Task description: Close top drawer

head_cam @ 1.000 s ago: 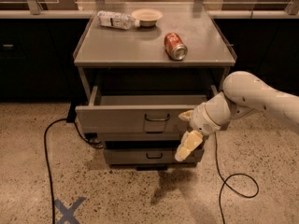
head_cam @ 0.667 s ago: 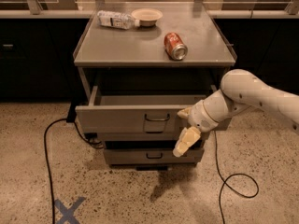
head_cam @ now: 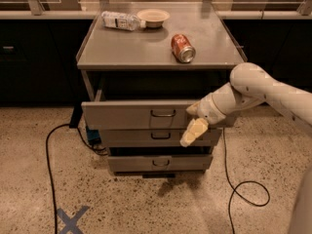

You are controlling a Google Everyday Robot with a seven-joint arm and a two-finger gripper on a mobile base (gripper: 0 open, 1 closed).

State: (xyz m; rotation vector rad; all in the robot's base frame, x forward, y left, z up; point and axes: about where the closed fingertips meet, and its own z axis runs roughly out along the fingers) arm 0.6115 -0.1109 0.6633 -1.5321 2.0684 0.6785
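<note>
Gripper maybe touching top drawer; terrazzo.

Dim warm overhead light; gripper by the top drawer shadows the floor.

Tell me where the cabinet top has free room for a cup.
The front left of the cabinet top, between the bottle and the can, is bare; also the back right, beside the bowl. The back left is crowded. The gripper is low, at the top drawer front.

Speckled terrazzo floor with a blue tape cross and black cables, dark cabinets behind
</note>
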